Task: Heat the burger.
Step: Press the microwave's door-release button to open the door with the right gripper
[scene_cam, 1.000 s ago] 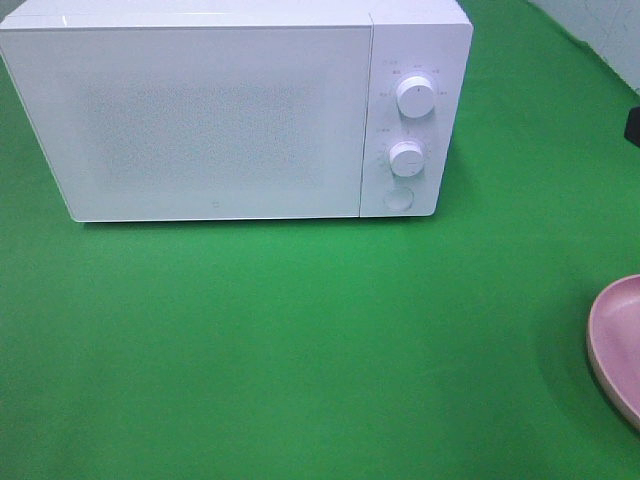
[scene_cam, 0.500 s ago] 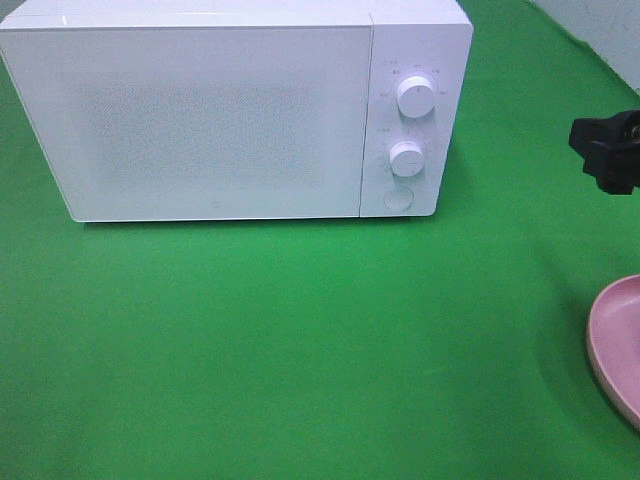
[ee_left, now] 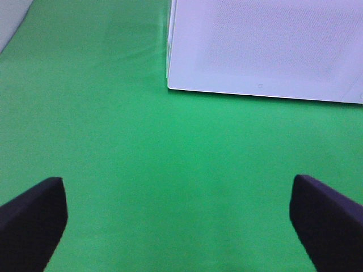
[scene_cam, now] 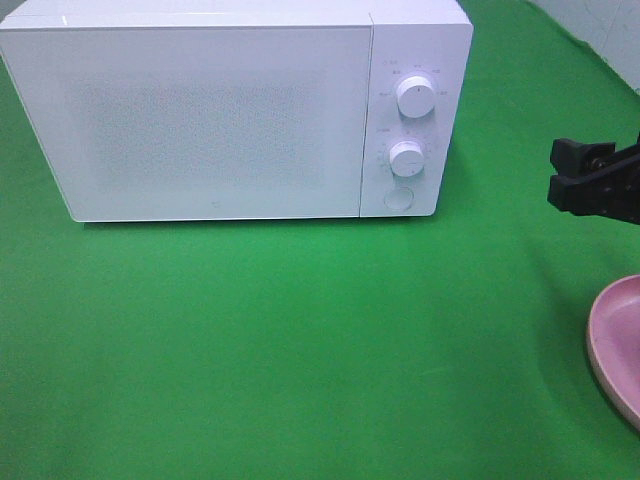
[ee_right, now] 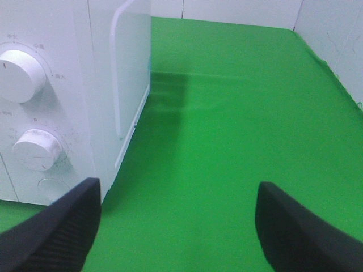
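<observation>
Nearly everything is left to do. The microwave (scene_cam: 235,110) stands on the green table (scene_cam: 300,350) with its door shut. The burger shows in no view, so I cannot say where it is. Only an edge of the pink plate (scene_cam: 612,345) shows at the high view's right border. My right pincer (scene_cam: 565,175) hangs beside the microwave's control end, jaws wide and empty. My left pincer (ee_left: 178,226), also wide and empty, appears only in its own wrist view, facing the door's lower corner. Only the right wrist view shows the microwave's side wall.
</observation>
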Tool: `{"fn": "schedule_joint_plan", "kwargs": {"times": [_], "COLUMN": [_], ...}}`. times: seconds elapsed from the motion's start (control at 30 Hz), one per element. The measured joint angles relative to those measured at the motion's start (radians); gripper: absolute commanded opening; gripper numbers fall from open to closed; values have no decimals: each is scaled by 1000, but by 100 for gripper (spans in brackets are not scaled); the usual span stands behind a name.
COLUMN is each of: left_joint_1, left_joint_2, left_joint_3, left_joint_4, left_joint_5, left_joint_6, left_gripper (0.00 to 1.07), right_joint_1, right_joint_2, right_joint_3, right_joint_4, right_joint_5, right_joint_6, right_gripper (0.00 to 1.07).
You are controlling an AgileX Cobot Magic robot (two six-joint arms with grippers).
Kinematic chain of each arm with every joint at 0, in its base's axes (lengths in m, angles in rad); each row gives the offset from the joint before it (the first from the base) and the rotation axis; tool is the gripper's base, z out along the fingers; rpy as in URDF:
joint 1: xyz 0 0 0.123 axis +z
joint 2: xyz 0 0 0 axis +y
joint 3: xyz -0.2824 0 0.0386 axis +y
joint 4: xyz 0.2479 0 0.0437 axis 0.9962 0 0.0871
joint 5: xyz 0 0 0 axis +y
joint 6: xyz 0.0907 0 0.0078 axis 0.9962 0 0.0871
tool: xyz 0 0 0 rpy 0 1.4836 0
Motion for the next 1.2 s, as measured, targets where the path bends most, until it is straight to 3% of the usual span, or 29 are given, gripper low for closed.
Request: {"fn": "schedule_joint_plan", "kwargs": {"times": [0.1,0.57,0.67,1.03,1.2], "left_joint_1": [0,0,0,0,0], "left_joint_2": [0,0,0,0,0], "left_joint_3": [0,0,0,0,0], "left_joint_4": [0,0,0,0,0], "left_joint_5": [0,-1,-1,-1,-1], "left_joint_6": [0,0,0,0,0], "left_gripper": [100,100,100,100,100], "right_joint_1": [82,365,380,571,605], "right_joint_2": [32,187,197,297,324], "right_joint_3": [7,8,8,8,7], "right_joint_4": [115,372,383,533,546], "right_joint_5": [-65,-230,-238,-330,-349], "right_joint_6": [-77,-119,-119,-107,-65], "right_gripper": [73,73,73,73,73]}}
